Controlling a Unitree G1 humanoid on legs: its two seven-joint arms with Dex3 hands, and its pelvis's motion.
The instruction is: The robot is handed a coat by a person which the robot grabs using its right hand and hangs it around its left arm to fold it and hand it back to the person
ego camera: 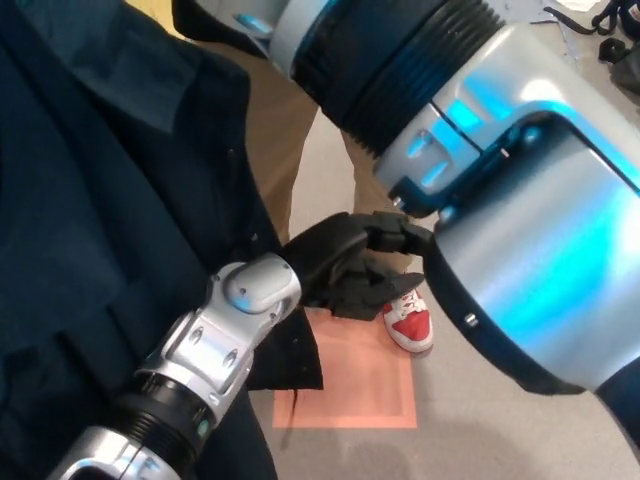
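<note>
The coat hangs at picture left, against and partly under the left forearm. It is dark, soft fabric, so it is judged limp, fairly light and prone to sliding off smooth metal. Take hold at the collar or a bunched thick fold, not a single layer.

The left hand is loosely curled, fingers apart, and grips nothing. The right hand is cropped at the top edge; its state cannot be told. The person's shoe stands nearby.
</note>
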